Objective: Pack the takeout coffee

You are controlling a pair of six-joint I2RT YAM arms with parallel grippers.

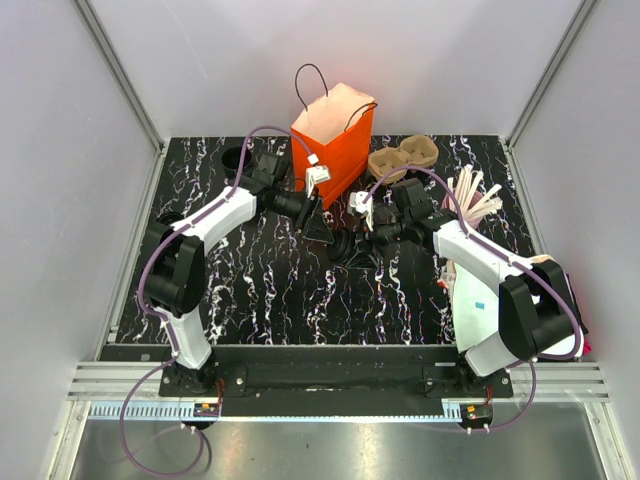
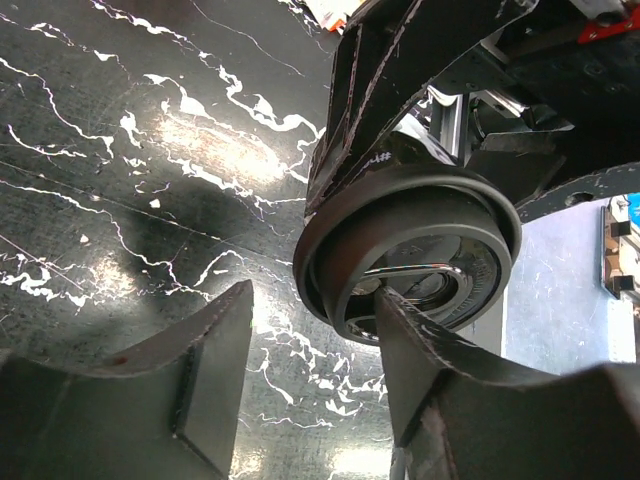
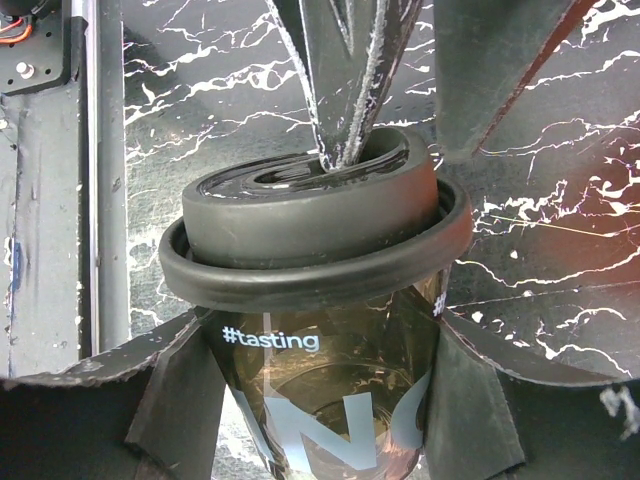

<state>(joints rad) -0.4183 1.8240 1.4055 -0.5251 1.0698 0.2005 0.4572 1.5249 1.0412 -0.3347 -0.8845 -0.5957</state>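
The takeout coffee (image 3: 320, 400) is a small dark cup printed "#tasting" with a round black lid (image 3: 310, 225). My right gripper (image 3: 320, 335) is shut on the cup's body just below the lid rim and holds it tilted over the table's middle (image 1: 350, 248). My left gripper (image 2: 315, 300) is open. Its right finger (image 2: 420, 350) rests against the lid's top (image 2: 410, 250), and its left finger has only table in front of it. In the right wrist view, that finger (image 3: 345, 90) sits in the lid's recess. The orange paper bag (image 1: 333, 140) stands open at the back.
A brown pulp two-cup tray (image 1: 402, 158) lies right of the bag. A pink cup with white sticks (image 1: 472, 198) stands at the right. A round black open container is at the back left. Grey walls enclose the marbled table (image 1: 260, 290).
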